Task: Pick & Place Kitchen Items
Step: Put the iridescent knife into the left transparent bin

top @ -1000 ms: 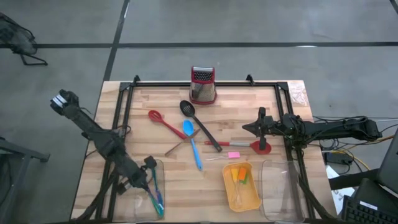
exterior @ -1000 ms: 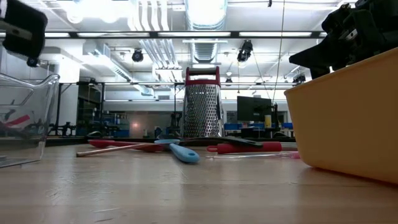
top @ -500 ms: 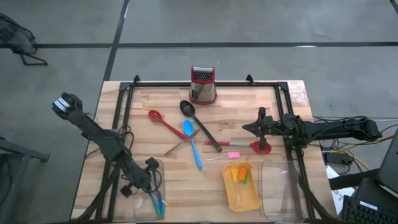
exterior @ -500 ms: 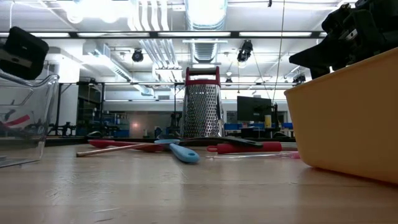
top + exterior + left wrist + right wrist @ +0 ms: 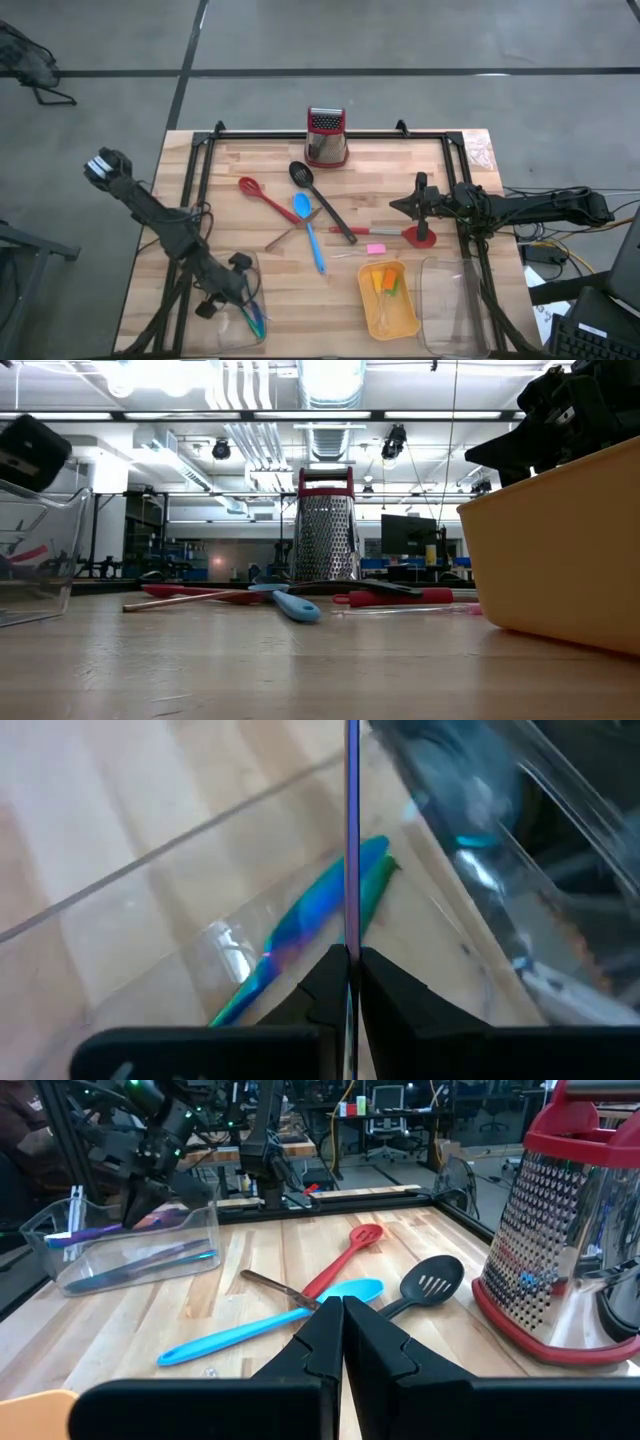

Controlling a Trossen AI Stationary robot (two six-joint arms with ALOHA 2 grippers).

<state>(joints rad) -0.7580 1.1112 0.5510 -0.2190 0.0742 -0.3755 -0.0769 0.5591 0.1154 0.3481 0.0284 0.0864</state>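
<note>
My left gripper [image 5: 240, 285] hangs over the clear tray [image 5: 228, 318] at the table's near left, shut on a thin purple stick [image 5: 351, 820]. Blue and green sticks [image 5: 310, 920] lie on that tray's floor. At mid-table a red slotted spoon [image 5: 262, 196], a black slotted spoon [image 5: 320, 198] and a blue spatula [image 5: 308, 228] lie flat and crossed. A pink piece [image 5: 375, 249] and a red-handled tool [image 5: 385, 233] lie right of them. My right gripper [image 5: 415, 205] waits shut above the table's right side. My left gripper pinches the purple stick [image 5: 351, 935] between its two fingertips [image 5: 325, 975]. The stick runs on past the fingertips in the direction they point, slanting down over the tray. Its far end leaves the wrist view, so I cannot tell whether it rests on anything.
A metal box grater [image 5: 327, 137] with a red top stands at the far edge. An orange tray [image 5: 400, 318] with small orange and green pieces sits at the near right, and a second clear tray [image 5: 450, 300] lies beside it. Bare wood lies between the trays.
My left gripper has sunk a little toward the clear tray and rolled about its own pointing line, with the purple stick still between its fingers. The things at mid-table lie as before.
</note>
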